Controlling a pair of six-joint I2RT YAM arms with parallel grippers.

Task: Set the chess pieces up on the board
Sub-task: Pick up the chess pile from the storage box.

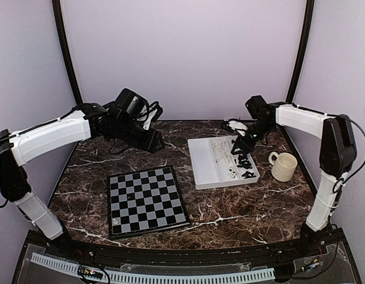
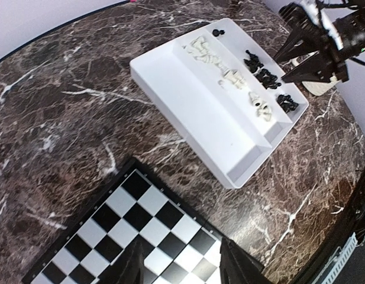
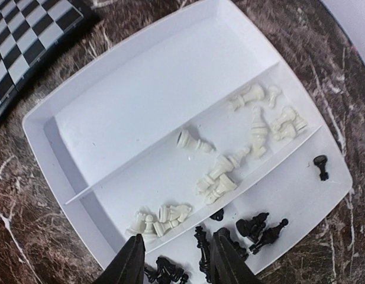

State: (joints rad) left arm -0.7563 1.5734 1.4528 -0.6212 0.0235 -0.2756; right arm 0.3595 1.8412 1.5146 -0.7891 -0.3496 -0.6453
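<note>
Hovering low over the tray (image 3: 141, 100), my right gripper (image 3: 178, 236) has its two fingers partly apart. Black pieces lie below the gap, which is empty, so nothing is clamped. Around that spot lie the chess pieces. The white pieces (image 3: 217, 177) here, more than a dozen, lie on their sides in four loose groups along the middle strip of the tray, one of them a single piece by itself. The black pieces (image 3: 256, 228) lie past a low ridge in the outer strip, too heaped near my fingers for an exact count, and one black pawn (image 3: 321, 167) lies alone at the far end. The tray's one wide compartment lies beside the white strip, on the side away from the black ones. My left gripper (image 2: 179, 245) hangs above the board (image 2: 111, 236) near the edge that faces the tray, its two fingers spread and holding nothing. From above I count one board, lying flat toward the near middle of the marble table (image 1: 81, 171), and one tray to its right and a little farther back, apart from it. One cream mug (image 1: 284, 165) stands upright just beside the tray's right edge. Nearly every piece I can make out is in the tray, but one white piece is on the board, at its near left corner.
</note>
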